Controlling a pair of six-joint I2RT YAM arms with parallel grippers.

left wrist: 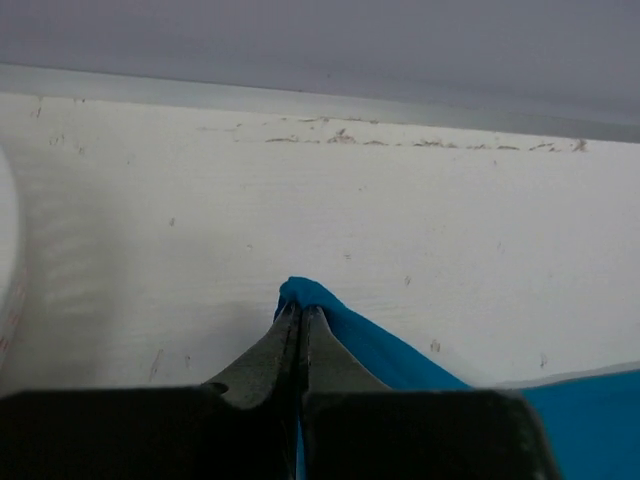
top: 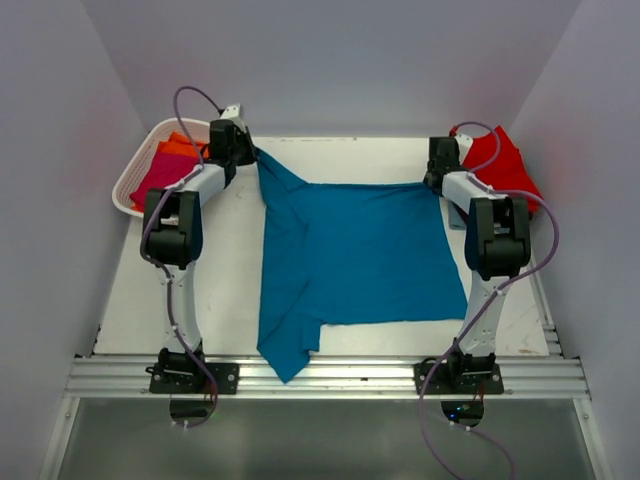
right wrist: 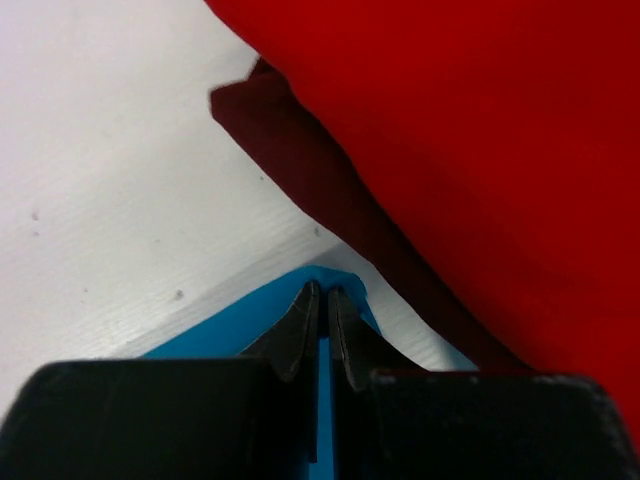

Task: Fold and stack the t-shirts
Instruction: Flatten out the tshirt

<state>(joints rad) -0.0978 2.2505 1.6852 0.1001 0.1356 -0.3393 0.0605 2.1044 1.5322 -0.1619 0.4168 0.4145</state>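
The teal t-shirt (top: 350, 255) lies spread, soft and smooth, across the middle of the white bench (top: 215, 290), 1 flap over the near edge. The left pincer (left wrist: 302, 312) and right pincer (right wrist: 322, 292) are each clamped on 1 far corner. Just beyond the right pincer, a red t-shirt (right wrist: 480, 130) covers a maroon t-shirt (right wrist: 300, 170); far left, a white lattice basket (top: 128, 185) holds a magenta t-shirt (top: 160, 172) and an orange t-shirt (top: 180, 146)

Spread mid-worktop, teal t-shirt (top: 360, 260), flap over near edge; at far right corner, red t-shirt (top: 505, 160) atop maroon t-shirt (right wrist: 300, 170).
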